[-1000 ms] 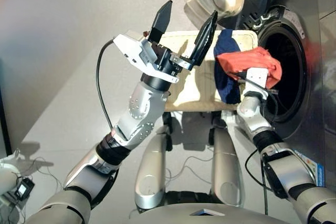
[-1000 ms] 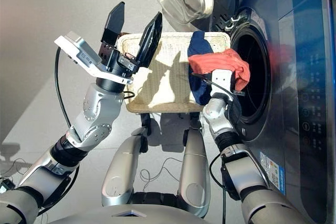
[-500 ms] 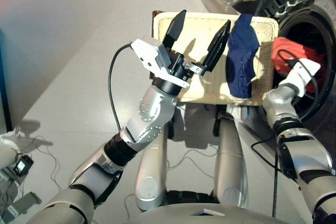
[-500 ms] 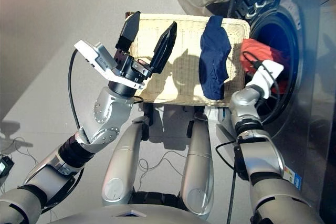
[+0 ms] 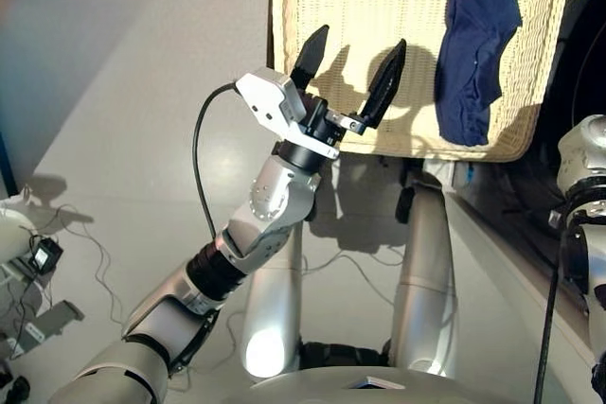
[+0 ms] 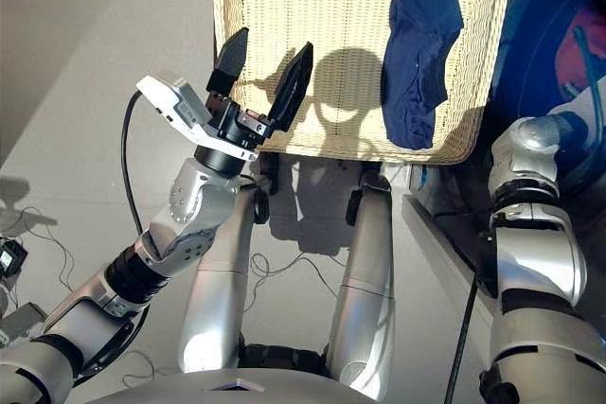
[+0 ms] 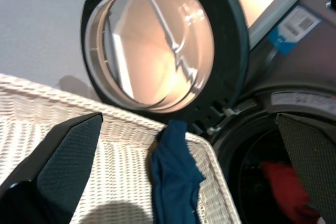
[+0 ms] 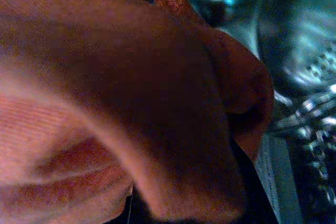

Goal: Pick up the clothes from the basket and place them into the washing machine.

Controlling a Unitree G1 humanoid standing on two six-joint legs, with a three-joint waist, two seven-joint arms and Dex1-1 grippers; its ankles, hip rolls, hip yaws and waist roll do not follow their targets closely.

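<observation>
Orange-red garment (image 8: 121, 93) fills the right wrist view inside the washing machine (image 7: 294, 129); that gripper's state cannot be told, so the cloth may snag on release. Left gripper (image 5: 348, 71) hangs spread, empty.

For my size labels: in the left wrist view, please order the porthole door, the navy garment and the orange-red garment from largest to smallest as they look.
1. Porthole door, though it may be nearer the camera.
2. Navy garment.
3. Orange-red garment, only partly visible inside the drum.

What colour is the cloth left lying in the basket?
Navy blue. The garment lies along one side of the cream basket, clearest in the right eye view.
</observation>
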